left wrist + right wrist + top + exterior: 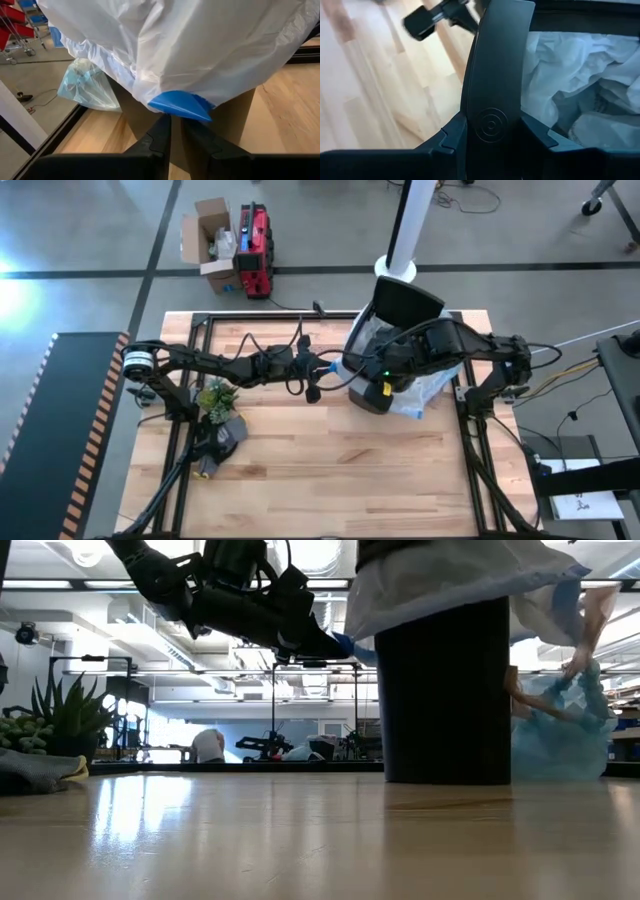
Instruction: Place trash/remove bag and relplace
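A black bin (445, 690) stands on the table's far right part, with a white translucent bag (200, 45) draped over its rim. My left gripper (175, 131) is at the bin's left side, shut on a blue tab of that bag. Above the bin, my right gripper (495, 142) is shut on a black rim frame. The light-blue bag (560, 730) lies bunched on the table at the bin's right, resting on its underside, and brown trash pieces (525, 695) show through it. Crumpled pale folds (580, 85) fill the bin's opening. My left gripper pinches the blue tab (181, 106) at the white bag's lower hem between its two fingertips, coming nearly level from the table's left. The hem hangs over the bin's outer wall. My right gripper has a side of the black rim frame, near a round emblem, between its two fingers. The fingers slant down from above.
A small potted plant (218, 398) and a grey cloth (222, 435) sit at the table's left. The near half of the wooden table (330, 480) holds nothing else. Black frame rails (470, 450) run along the table's sides.
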